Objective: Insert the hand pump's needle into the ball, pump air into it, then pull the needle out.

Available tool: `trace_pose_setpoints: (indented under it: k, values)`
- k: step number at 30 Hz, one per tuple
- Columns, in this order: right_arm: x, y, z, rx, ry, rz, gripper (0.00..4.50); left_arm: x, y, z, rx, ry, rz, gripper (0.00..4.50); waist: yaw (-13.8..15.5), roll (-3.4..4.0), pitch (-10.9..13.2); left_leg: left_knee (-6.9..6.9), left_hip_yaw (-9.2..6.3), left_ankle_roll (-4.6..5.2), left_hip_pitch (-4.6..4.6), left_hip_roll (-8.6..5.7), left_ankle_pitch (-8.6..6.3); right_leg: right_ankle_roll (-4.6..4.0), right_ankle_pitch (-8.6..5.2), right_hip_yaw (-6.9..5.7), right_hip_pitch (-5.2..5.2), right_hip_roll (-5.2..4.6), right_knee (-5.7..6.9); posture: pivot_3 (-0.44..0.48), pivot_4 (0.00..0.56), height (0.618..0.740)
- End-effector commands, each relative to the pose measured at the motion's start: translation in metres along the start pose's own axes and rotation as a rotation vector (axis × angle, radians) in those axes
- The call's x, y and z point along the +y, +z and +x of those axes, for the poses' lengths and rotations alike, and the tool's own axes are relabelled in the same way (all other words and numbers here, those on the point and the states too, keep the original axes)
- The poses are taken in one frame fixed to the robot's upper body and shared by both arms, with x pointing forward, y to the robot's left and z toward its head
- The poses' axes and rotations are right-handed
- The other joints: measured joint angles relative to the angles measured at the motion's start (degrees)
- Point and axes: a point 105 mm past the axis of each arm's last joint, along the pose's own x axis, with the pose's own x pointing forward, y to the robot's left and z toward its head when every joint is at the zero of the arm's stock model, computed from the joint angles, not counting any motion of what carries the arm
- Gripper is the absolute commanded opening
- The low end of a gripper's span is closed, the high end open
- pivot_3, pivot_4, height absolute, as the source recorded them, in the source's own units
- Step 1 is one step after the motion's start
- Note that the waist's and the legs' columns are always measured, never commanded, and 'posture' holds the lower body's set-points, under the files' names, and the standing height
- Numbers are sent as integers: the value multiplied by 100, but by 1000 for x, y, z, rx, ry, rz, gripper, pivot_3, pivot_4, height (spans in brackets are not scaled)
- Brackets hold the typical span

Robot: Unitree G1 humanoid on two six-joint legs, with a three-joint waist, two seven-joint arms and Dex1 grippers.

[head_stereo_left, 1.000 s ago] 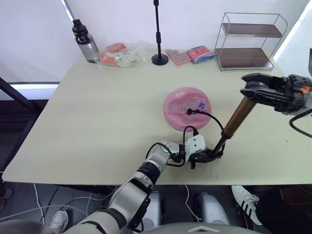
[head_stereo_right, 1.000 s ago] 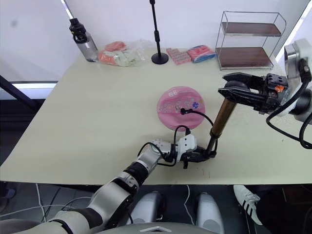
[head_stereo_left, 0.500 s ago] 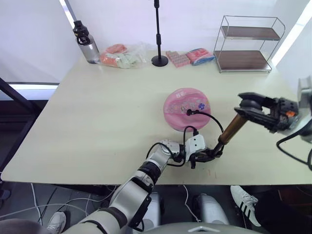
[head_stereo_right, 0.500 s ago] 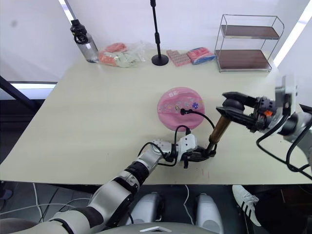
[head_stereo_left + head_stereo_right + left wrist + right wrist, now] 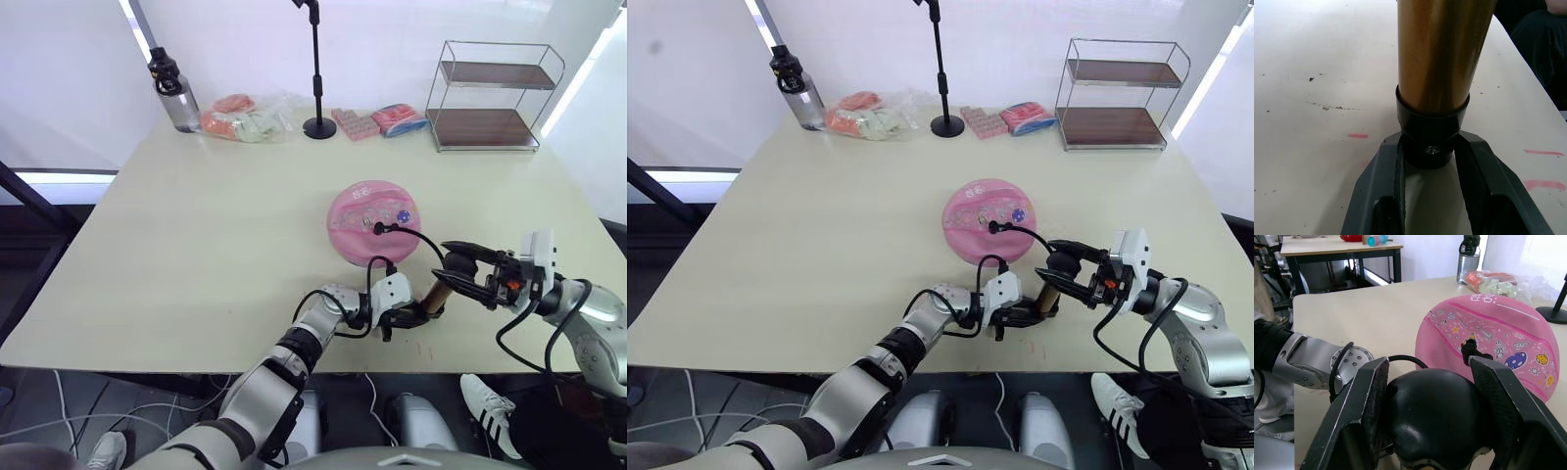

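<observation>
1. The ball (image 5: pixel 375 220) lies on the table (image 5: pixel 196 245), a little towards the right of centre and nearer the front edge than the back. It looks slack and flattened, more a dome than a sphere.
2. The hose (image 5: pixel 419 238) runs from the pump (image 5: pixel 434 297) in a loop to a black fitting on top of the ball. The needle itself is too small to make out, but the fitting sits on the ball's skin, so insertion appears done.
3. The pump stands close to the front edge, just in front of the ball and apart from it, leaning towards the right.
4. The left gripper (image 5: pixel 1428 169) has its two fingers closed round the black collar at the pump's foot, pinning it against the table.
5. The right gripper (image 5: pixel 1427 416) has its fingers closed on either side of the black handle (image 5: pixel 1065 263) at the pump's top. Little of the gold barrel shows between foot and handle, which suggests the handle is pressed well down.
6. Judgement: pumping is in hand. The ball remains soft, so more strokes seem needed.
7. Left to do: finish inflating, then draw the needle out of the ball.
</observation>
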Motion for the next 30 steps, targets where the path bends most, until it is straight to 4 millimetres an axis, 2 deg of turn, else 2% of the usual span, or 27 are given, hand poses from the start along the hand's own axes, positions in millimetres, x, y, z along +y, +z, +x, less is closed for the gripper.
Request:
trace_pose_setpoints:
  k: [1, 9, 15, 20, 25, 30]
  values:
    - [-7, 4, -10, 61, -12, -4, 2156, -17, -40, -6, 128, -36, -100, 1000, 1, 4, 4, 0, 1, 0, 0, 0, 0, 0, 0, 0, 0, -1, 0, 0, 150, 740]
    - [-18, 82, -22, -55, 21, -32, 2156, -17, -39, -3, 129, -42, -99, 1000, 18, 56, 56, -2, 4, 0, -24, -12, 0, 2, 1, -1, -13, -23, -9, 0, 150, 740]
    - [-19, 117, -30, -74, 51, -29, 2156, -19, -39, -2, 132, -50, -99, 1000, 19, 60, 70, -4, 4, 3, -31, -14, -2, 5, 0, -5, -13, -28, -20, 0, 150, 740]
    - [-22, 156, -34, -129, 69, -40, 2156, -19, -41, -3, 136, -52, -97, 1000, 15, 72, 82, -4, 3, 4, -31, -14, -2, 5, -1, -7, -13, -29, -20, 0, 150, 740]
    - [-25, 171, -40, -105, 70, -71, 2156, -20, -42, -3, 139, -54, -97, 1000, 19, 71, 97, -5, -1, 4, -36, -14, -2, 5, -1, -11, -15, -31, -23, 0, 150, 740]
    - [-20, 182, -36, -143, 108, -7, 2156, -21, -43, -3, 137, -54, -98, 1000, 19, 82, 112, -4, 5, 5, -40, -16, -2, 7, 0, -6, -20, -35, -23, 0, 150, 740]
